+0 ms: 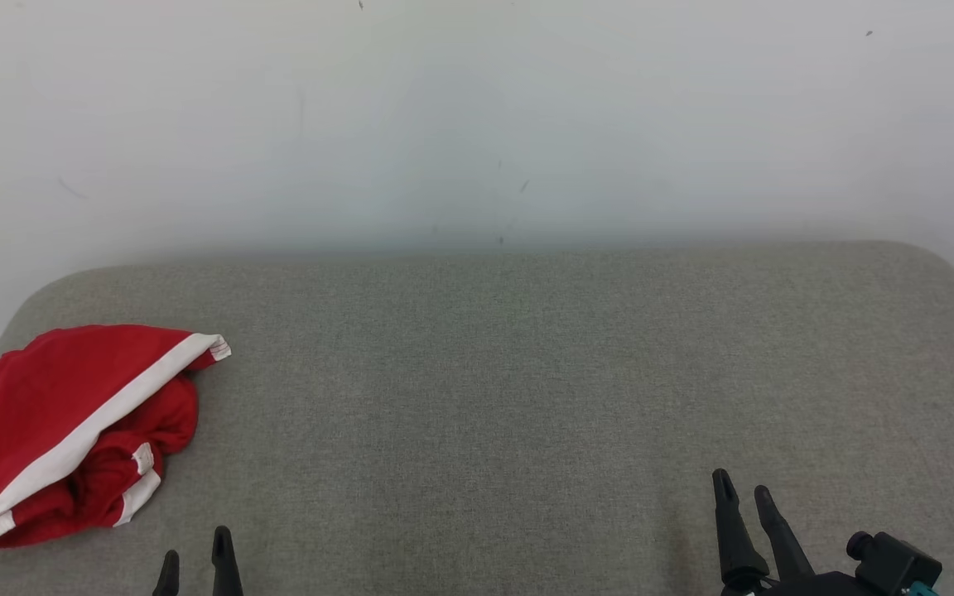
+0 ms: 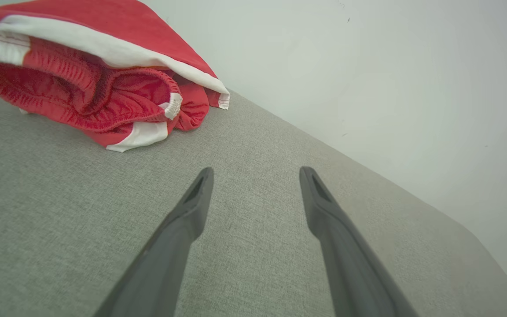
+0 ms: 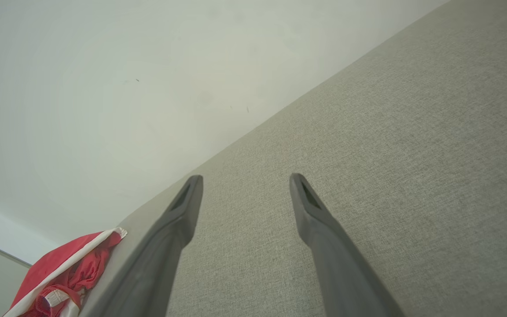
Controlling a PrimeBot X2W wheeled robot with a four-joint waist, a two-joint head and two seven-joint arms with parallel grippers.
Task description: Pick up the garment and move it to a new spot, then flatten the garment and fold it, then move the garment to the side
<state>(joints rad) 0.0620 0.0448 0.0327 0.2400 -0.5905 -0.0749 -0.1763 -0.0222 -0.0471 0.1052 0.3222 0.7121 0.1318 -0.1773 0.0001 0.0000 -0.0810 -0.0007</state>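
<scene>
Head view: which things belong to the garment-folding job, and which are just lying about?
Job: red-and-white garment, bunched up at far left; left tool, open; right tool, open.
Just there: grey padded surface under it; white wall behind.

Two slim fingers on the left gripper (image 1: pixel 195 548), black and tapering to rounded tips. Close up they read matte charcoal, and each finger (image 2: pixel 187 220) carries a narrow slot-like recess just behind the tip. The right gripper (image 1: pixel 742 483) matches, the same dark tapered pair, and beside its base sits a boxy black housing (image 1: pixel 903 564) with a round knob (image 1: pixel 858 544) and a teal sliver (image 1: pixel 917 589) at the edge.
</scene>
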